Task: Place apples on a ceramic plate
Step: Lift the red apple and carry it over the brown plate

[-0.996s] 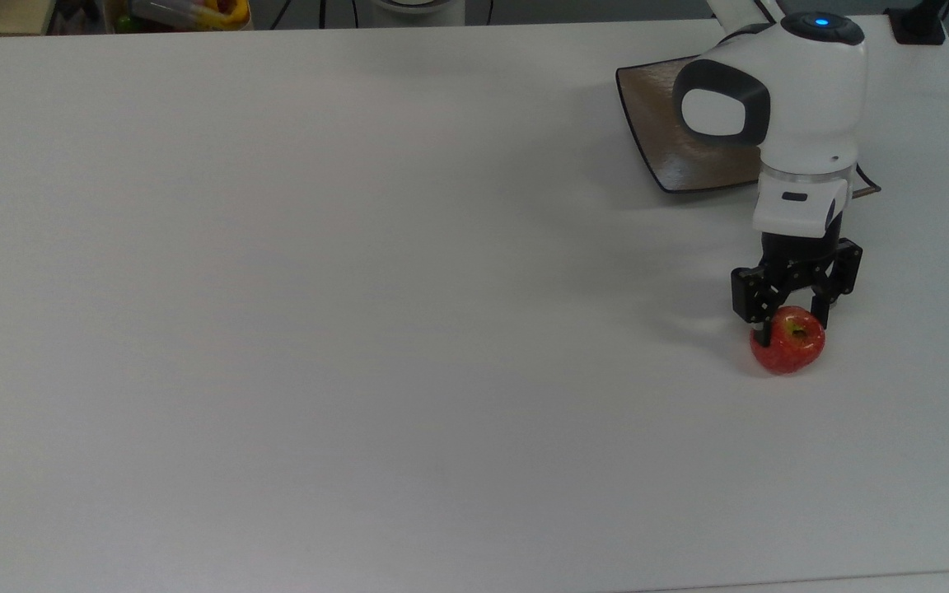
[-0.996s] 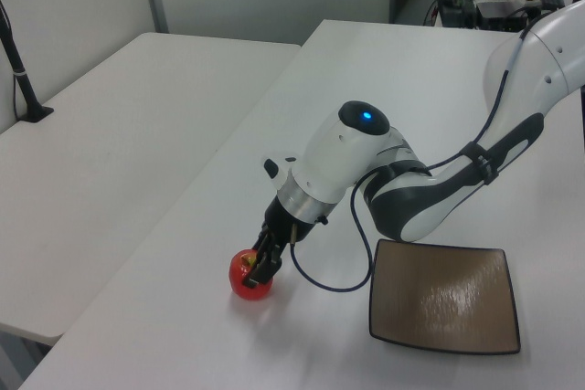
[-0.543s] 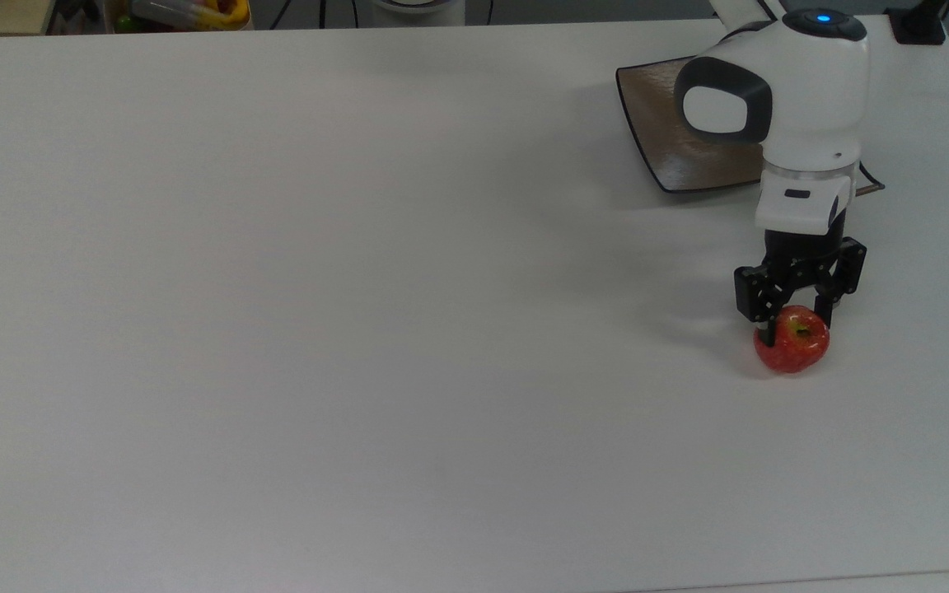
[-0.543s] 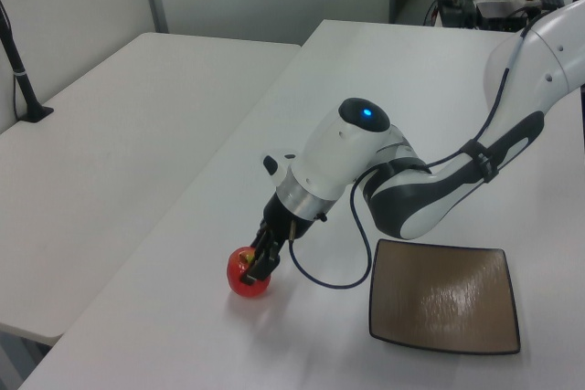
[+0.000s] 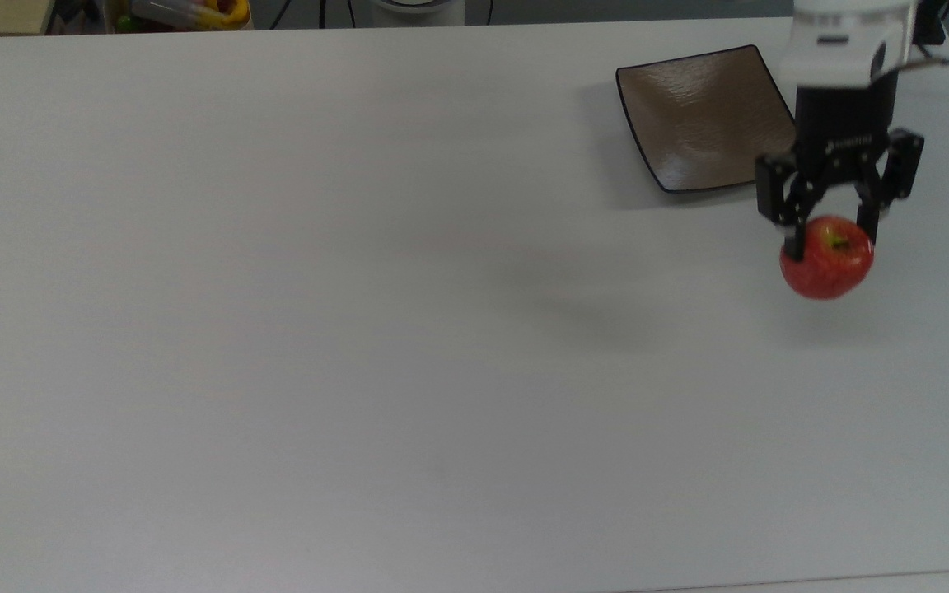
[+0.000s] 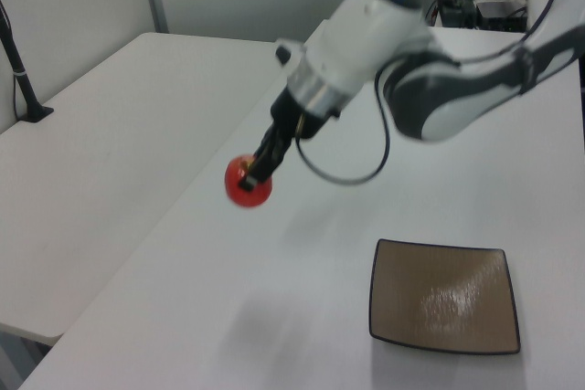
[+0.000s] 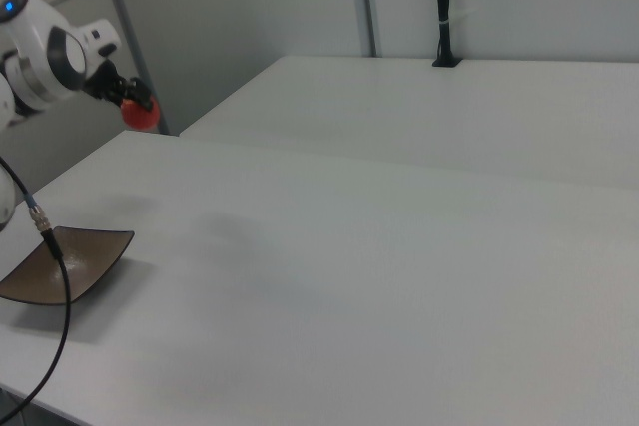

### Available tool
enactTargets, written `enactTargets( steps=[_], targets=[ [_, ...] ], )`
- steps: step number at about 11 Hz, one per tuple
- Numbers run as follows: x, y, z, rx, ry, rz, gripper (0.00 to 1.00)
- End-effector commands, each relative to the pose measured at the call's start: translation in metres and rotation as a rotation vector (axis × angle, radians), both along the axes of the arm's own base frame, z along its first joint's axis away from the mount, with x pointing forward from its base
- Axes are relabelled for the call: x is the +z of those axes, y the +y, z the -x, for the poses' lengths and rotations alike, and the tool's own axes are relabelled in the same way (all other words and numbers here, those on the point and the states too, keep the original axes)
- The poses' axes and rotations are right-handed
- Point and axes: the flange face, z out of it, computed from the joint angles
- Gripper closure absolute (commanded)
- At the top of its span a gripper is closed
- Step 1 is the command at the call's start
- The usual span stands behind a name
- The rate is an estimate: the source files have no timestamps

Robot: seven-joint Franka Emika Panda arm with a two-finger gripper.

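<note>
A small red apple (image 5: 827,262) hangs in the air above the white table, my gripper (image 5: 830,232) shut on its top half. The left view shows the apple (image 6: 248,184) well clear of the table, under the gripper (image 6: 253,173). In the right view the apple (image 7: 143,114) is at the far left, held high by the gripper (image 7: 134,106). The square glossy brown plate (image 5: 701,119) lies bare on the table, up and to the left of the apple in the top view. The plate (image 6: 446,296) sits at the left view's lower right and the plate (image 7: 62,264) at the right view's lower left.
A black cable (image 6: 347,169) loops from the arm's wrist. A second white table (image 6: 119,143) adjoins at the left view's left, with a black post (image 6: 20,75) on it. Colourful clutter (image 5: 186,12) lies beyond the table's far edge in the top view.
My gripper has lifted the apple off the table and carried it upward in the top view, nearer the plate. The arm now covers only a corner of the plate.
</note>
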Motion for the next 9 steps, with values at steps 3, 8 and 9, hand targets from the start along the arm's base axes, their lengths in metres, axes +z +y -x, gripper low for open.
enactTargets(
  steps=[3,8,9],
  targets=[
    [0.115,-0.076,0.095,-0.091,0.155,-0.005,0.8],
    [0.099,-0.097,0.173,0.13,0.365,0.085,0.79],
    [0.079,-0.09,0.185,0.15,0.393,0.105,0.79]
  ],
)
